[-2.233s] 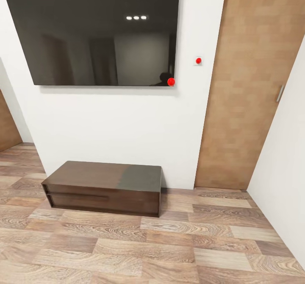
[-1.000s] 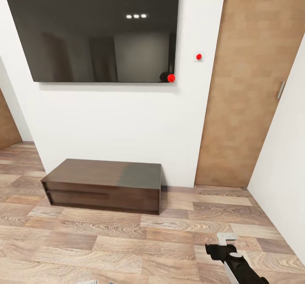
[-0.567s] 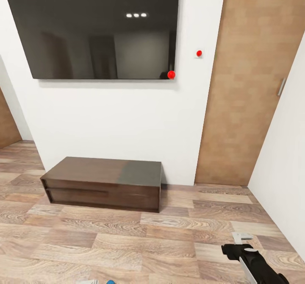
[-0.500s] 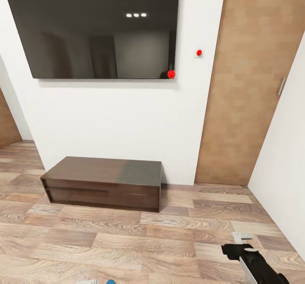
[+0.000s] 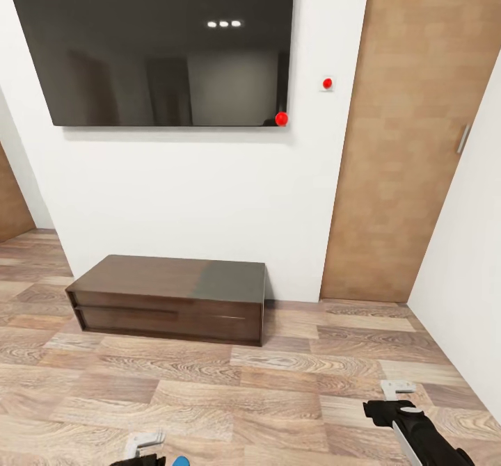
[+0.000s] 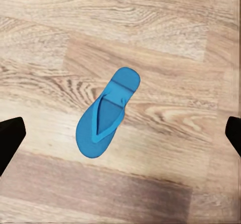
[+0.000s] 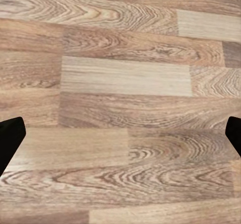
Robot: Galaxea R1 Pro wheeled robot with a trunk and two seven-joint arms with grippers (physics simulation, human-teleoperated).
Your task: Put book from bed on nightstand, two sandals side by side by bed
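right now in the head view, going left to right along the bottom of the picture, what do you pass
left gripper → blue sandal, just a sliver at the bottom edge → bare wood-plank floor → right gripper, with its dark arm running off the lower right corner

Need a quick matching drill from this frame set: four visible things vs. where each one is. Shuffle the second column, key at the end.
Things:
1. blue sandal
2. black TV
3. dark brown TV bench
4. right gripper

Places:
A. mounted on the white wall
B. on the floor against the wall, below the TV
C. lying flat on the wood floor, between the left gripper's open fingers in the left wrist view
D. lower right of the head view, above bare floor

Pairs: 1-C, 2-A, 3-B, 4-D
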